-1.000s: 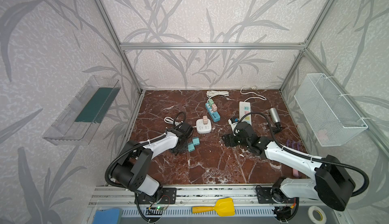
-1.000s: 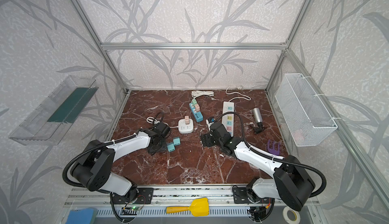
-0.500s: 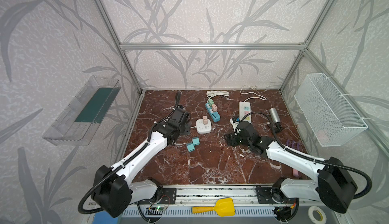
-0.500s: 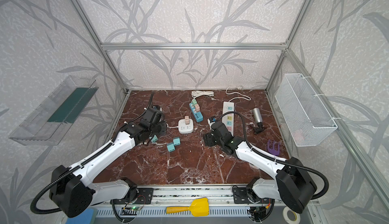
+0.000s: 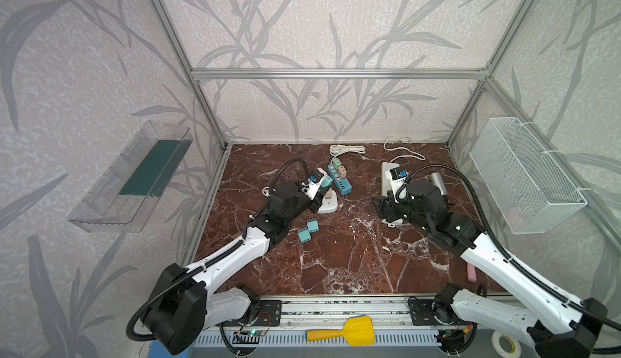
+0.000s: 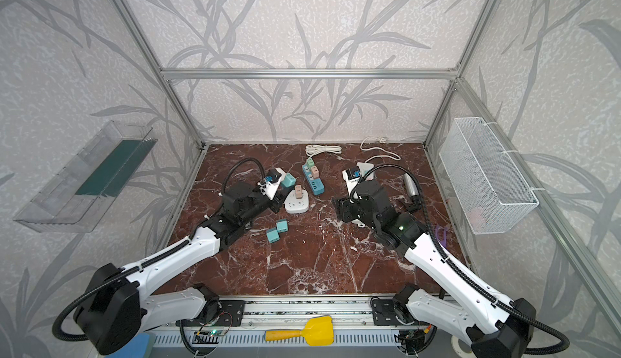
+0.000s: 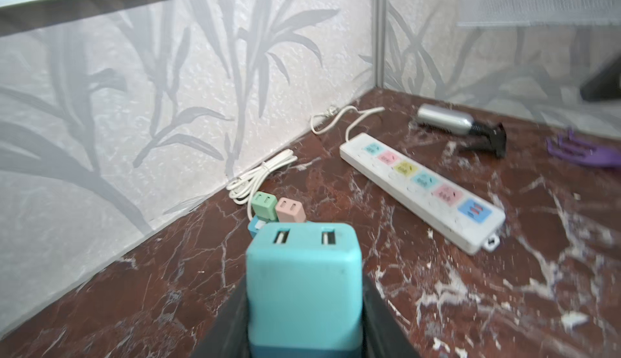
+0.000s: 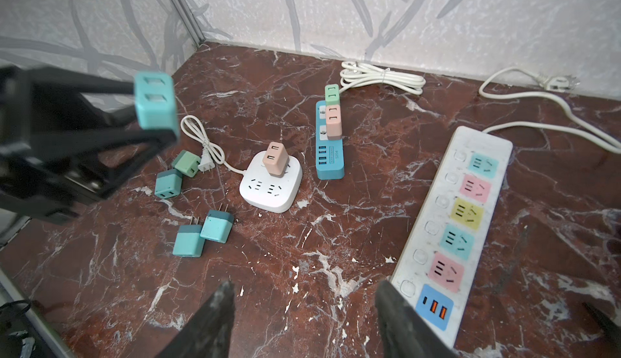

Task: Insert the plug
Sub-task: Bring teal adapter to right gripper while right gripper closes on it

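Note:
My left gripper (image 7: 304,309) is shut on a teal plug (image 7: 304,285), whose two USB slots face up. In both top views the plug (image 5: 326,181) (image 6: 288,180) hangs in the air just behind and left of a white square socket block (image 5: 327,205). That block (image 8: 270,184) has a pink plug (image 8: 275,159) in it. My right gripper (image 8: 304,292) is open and holds nothing, low over the floor beside the near end of a long white power strip (image 8: 470,211). A blue strip (image 8: 329,147) holds a green and a pink plug.
Two loose teal plugs (image 8: 201,235) lie on the marble, with a teal and a green one (image 8: 178,174) by a white cord. A silver tool (image 7: 443,121) and a purple piece (image 7: 584,153) sit far right. A wire basket (image 5: 524,174) hangs on the right wall.
My left arm has risen from the floor by the loose plugs and carried the teal plug back and right, toward the white square block. The right gripper's jaws have narrowed.

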`<state>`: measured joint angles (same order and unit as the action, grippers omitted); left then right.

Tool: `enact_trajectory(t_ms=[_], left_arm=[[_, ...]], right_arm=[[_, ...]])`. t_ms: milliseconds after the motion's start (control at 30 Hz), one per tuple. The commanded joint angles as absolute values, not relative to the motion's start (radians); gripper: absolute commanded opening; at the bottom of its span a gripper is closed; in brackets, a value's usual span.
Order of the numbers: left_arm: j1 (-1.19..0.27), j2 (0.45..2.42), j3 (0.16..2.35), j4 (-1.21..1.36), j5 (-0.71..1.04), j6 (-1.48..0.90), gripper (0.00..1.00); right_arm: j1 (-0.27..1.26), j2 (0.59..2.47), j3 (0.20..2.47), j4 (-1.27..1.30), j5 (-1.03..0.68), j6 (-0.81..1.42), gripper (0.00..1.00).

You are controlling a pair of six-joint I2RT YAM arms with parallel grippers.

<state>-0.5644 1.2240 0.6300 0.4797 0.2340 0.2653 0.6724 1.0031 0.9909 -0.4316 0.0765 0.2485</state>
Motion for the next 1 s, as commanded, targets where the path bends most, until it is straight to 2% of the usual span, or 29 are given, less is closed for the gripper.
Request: enact_trajectory(t_ms=[0, 133, 233, 333, 467, 700, 967], left_arm=[[-0.586, 1.238, 0.585, 0.791, 0.413, 0.431, 0.0], [-0.593, 1.234, 0.572, 0.77, 0.42, 0.453, 0.0], [-0.609, 1.222, 0.569, 0.726, 0.417, 0.502, 0.0], [-0.619, 1.208, 0.572, 0.675, 0.419, 0.51, 0.0], [-0.633, 1.19, 0.581, 0.623, 0.432, 0.521, 0.0], [-0.634, 1.179, 0.588, 0.62, 0.436, 0.522, 0.0], [-0.644, 1.167, 0.588, 0.617, 0.428, 0.522, 0.0]], right_arm=[[0.672, 0.993, 1.055, -0.521, -0.003, 0.201, 0.66], [0.677, 1.053, 1.117, -0.501, -0.144, 0.241, 0.64], [0.703, 1.125, 1.168, -0.477, -0.18, 0.254, 0.64], [0.708, 1.185, 1.212, -0.441, -0.266, 0.273, 0.7], [0.709, 1.258, 1.266, -0.443, -0.268, 0.296, 0.72], [0.75, 1.379, 1.327, -0.456, -0.224, 0.307, 0.64], [0.759, 1.429, 1.35, -0.469, -0.208, 0.327, 0.54]])
